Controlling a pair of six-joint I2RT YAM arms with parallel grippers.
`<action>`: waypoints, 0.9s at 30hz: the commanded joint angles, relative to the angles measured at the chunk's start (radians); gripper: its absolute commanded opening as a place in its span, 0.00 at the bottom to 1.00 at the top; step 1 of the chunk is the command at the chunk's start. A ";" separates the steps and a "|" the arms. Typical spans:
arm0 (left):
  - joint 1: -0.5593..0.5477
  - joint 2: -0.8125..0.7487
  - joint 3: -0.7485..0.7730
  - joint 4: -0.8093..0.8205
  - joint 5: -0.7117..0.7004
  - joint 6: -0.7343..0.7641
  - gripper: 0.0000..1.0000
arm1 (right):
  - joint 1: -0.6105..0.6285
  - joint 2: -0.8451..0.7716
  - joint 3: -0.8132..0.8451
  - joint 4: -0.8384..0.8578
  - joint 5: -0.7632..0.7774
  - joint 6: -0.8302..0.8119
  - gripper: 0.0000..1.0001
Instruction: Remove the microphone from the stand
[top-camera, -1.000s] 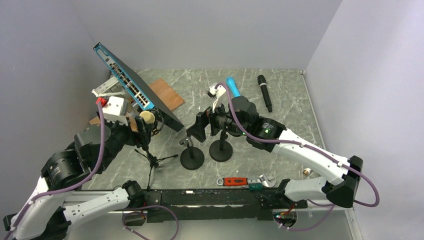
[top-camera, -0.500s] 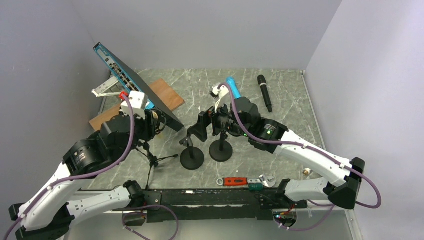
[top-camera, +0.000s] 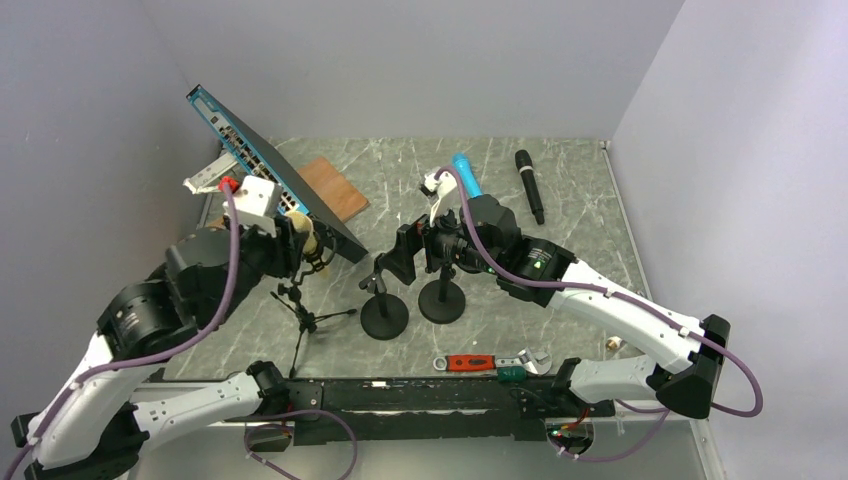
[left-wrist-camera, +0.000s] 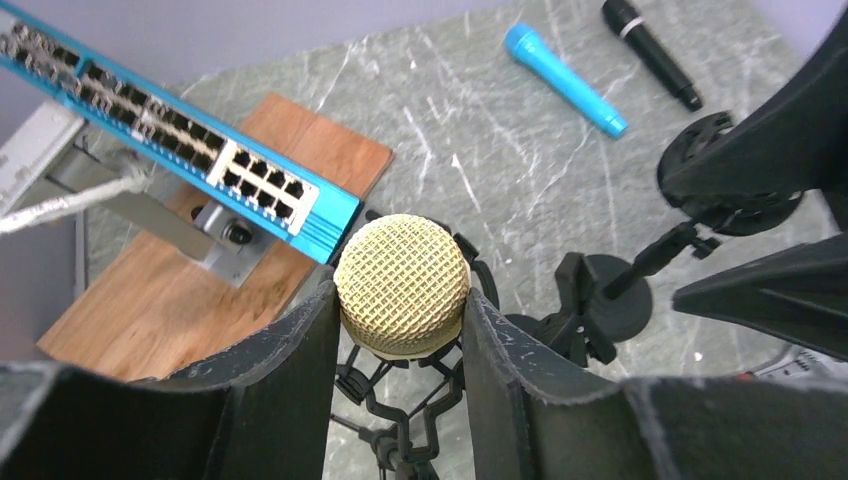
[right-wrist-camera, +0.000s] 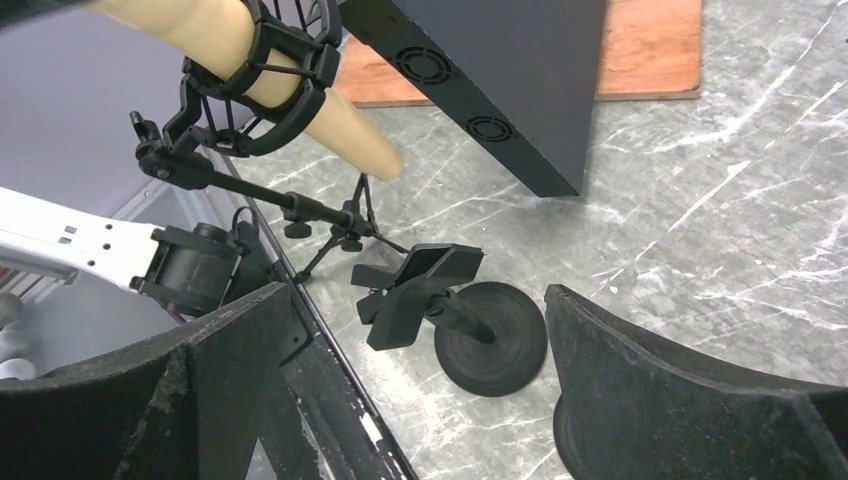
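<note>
A cream microphone with a gold mesh head (left-wrist-camera: 402, 285) sits in the black shock mount (right-wrist-camera: 270, 80) of a small tripod stand (top-camera: 300, 312). My left gripper (left-wrist-camera: 400, 320) is shut on the mesh head, one finger pressed on each side. In the top view the microphone (top-camera: 311, 244) shows just past my left gripper (top-camera: 300, 246). In the right wrist view its cream body (right-wrist-camera: 330, 125) pokes down through the mount. My right gripper (right-wrist-camera: 420, 340) is open and empty. It hovers over a round-base stand with a clip (right-wrist-camera: 490, 340).
A tilted blue network switch (top-camera: 250, 155) and a wooden board (top-camera: 330, 185) lie behind the tripod. Two round-base stands (top-camera: 384, 318) (top-camera: 442, 300) stand mid-table. A blue microphone (top-camera: 466, 173) and a black microphone (top-camera: 529, 186) lie at the back. A red-handled wrench (top-camera: 470, 363) lies near the front edge.
My left gripper has swung in over the microphone's head and now clamps it. The right arm has hardly moved.
</note>
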 joint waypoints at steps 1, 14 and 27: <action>0.001 -0.016 0.129 0.039 0.088 0.050 0.03 | 0.002 -0.012 0.016 0.027 0.014 0.005 1.00; 0.000 -0.029 0.401 -0.057 0.125 0.095 0.00 | 0.003 0.004 0.041 0.012 0.013 -0.009 1.00; 0.001 -0.041 0.600 -0.024 0.160 0.099 0.00 | 0.003 0.020 0.062 0.001 0.002 -0.009 1.00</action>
